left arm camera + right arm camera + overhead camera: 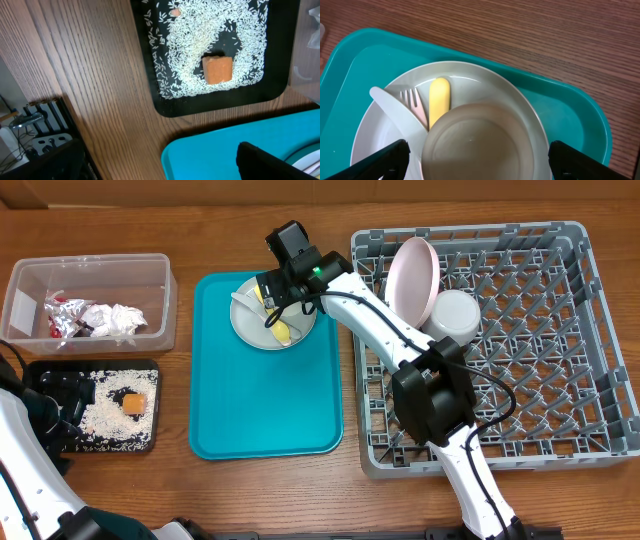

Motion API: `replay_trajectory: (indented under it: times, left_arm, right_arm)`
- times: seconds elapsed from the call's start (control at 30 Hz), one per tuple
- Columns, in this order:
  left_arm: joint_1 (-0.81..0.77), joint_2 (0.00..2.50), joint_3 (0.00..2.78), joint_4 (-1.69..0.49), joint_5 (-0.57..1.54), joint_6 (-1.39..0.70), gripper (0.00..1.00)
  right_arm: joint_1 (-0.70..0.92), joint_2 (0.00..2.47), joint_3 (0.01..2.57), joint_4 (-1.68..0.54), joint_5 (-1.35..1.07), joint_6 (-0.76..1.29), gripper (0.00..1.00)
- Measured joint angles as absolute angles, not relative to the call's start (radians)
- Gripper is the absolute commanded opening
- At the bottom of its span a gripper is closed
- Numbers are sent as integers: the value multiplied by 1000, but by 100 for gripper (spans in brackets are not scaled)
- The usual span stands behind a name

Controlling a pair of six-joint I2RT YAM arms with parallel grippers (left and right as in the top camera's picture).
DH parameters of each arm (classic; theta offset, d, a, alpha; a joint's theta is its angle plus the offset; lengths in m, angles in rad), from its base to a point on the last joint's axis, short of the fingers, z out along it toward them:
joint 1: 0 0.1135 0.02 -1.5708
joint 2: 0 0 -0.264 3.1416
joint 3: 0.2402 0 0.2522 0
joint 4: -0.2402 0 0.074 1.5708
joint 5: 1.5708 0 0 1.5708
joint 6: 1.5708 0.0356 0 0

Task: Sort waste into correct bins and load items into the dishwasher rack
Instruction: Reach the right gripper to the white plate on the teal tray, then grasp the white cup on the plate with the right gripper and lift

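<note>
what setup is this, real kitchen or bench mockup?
Probably a bench mock-up of a dish-clearing station: a grey dishwasher rack and teal serving tray sit on a plain wooden table, beside a clear tub and black tray holding sorted waste.

Your right arm [365, 320] is built of smooth white shells joined by bulky black joints. A small green light [318, 273] glows near its wrist, and a thin black cable [505, 390] loops out at the elbow. Your left arm [15, 450] has the same white and black. The right gripper [480, 160] has blocky, matte black fingers [582, 160].
</note>
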State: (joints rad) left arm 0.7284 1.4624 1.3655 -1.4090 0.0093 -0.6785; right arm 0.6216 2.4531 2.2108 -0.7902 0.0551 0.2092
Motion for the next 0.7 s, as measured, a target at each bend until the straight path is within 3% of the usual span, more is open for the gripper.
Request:
replay_trajectory:
  times: [0.4,0.53,0.57,0.6,0.7]
  left_arm:
    - [728,1462,1365,-1409,9,-679,100]
    - [728,1462,1365,-1409,9,-678,100]
    - [728,1462,1365,-1409,9,-679,100]
    - [728,1462,1365,-1409,9,-679,100]
    - [728,1462,1365,-1409,10,-679,100]
  right_arm:
    - [622,2455,2176,-756,55,209,90]
    - [622,2455,2173,-754,55,210,84]
    - [622,2455,2173,-754,56,210,73]
    - [622,2455,2173,-752,55,209,68]
    - [622,2455,2173,-748,55,213,64]
